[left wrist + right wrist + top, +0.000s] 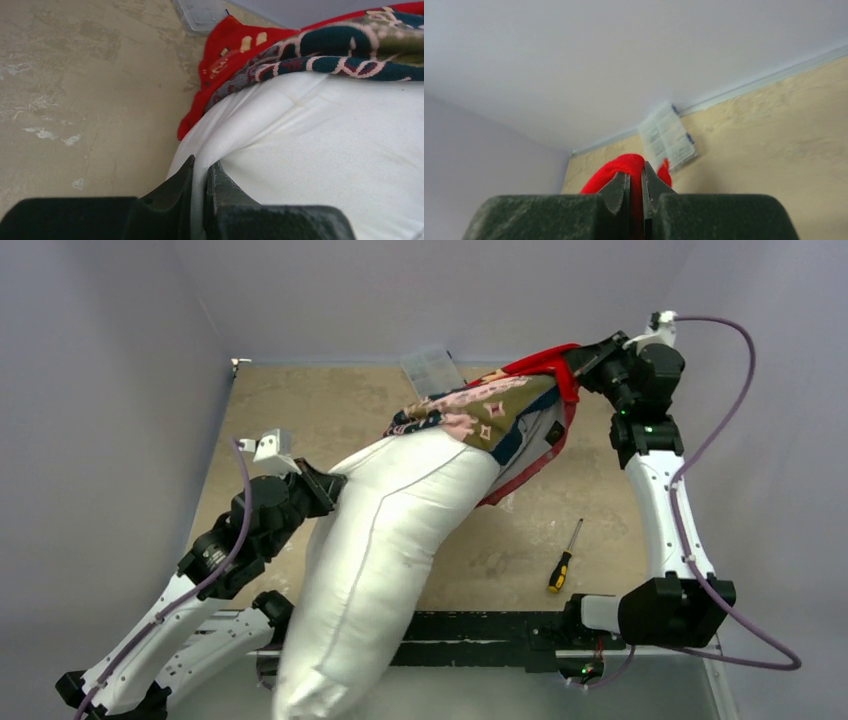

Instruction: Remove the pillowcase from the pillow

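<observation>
Pillowcase (500, 405) holds only far end of your pillow (390, 540). Left gripper (202, 166) pinches pillow fabric; right gripper (636, 176) pinches red cloth. Clear box (432, 368): contents unreadable.

The left arm (215, 555) and the right arm (660, 500) are built of white links and black joints. A purple cable (735, 380) is run along each. Small green lights (620, 412) are seen on the right one. The left gripper (202, 166) is shown with dark, grainy fingers (170, 200).
</observation>
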`<action>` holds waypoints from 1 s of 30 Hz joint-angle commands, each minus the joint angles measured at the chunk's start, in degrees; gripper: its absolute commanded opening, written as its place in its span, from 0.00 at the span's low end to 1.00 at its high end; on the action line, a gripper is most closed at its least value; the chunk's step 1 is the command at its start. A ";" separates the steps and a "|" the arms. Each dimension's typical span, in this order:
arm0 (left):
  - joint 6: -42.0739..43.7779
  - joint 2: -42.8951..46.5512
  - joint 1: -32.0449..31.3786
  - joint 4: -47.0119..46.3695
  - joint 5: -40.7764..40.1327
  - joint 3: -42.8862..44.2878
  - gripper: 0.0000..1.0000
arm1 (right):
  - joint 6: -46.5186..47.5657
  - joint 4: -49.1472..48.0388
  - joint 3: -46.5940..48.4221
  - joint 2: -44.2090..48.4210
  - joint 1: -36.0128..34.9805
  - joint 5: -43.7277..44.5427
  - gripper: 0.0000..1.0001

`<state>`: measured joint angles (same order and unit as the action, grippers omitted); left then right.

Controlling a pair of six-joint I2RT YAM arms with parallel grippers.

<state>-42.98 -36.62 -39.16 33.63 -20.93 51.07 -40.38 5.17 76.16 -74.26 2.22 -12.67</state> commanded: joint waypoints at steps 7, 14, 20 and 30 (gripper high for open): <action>-0.11 5.88 2.27 19.72 -28.99 2.56 0.00 | -2.53 -13.08 4.87 4.91 18.25 20.85 0.00; -2.19 6.17 2.26 21.50 -33.51 2.46 0.00 | -8.80 -12.50 3.20 8.26 25.45 20.79 0.00; -2.44 5.04 2.32 20.70 -35.05 2.81 0.00 | -6.72 -16.22 2.26 8.78 26.06 14.39 0.00; 5.38 -6.42 2.27 5.83 -31.79 6.13 0.00 | 4.93 -19.61 3.53 -0.88 23.92 -5.43 0.00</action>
<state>-42.09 -37.58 -36.38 54.33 -53.84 52.18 -40.12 -9.30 77.60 -73.43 27.57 -10.81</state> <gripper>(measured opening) 0.055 0.064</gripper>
